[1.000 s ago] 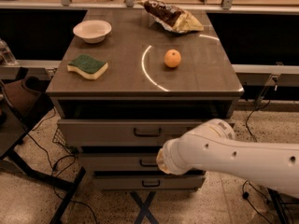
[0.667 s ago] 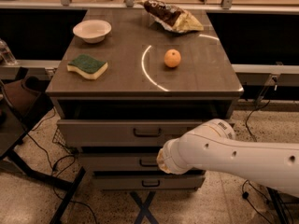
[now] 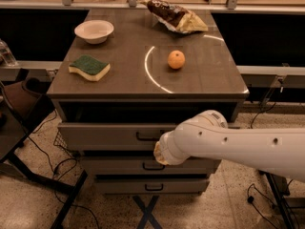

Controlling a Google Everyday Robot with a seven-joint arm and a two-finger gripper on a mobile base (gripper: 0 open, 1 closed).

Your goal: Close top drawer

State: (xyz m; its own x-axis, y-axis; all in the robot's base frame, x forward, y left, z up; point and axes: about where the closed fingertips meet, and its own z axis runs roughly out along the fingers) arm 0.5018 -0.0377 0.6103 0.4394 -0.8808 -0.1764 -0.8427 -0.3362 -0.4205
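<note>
Directly under the tabletop (image 3: 128, 87), the top drawer (image 3: 105, 136) stands pulled slightly out, with a dark gap above its grey front. The gripper (image 3: 161, 153), at the end of the white arm (image 3: 238, 149), is at that front just beside the black handle (image 3: 147, 137). Whether it is open or closed cannot be told.
</note>
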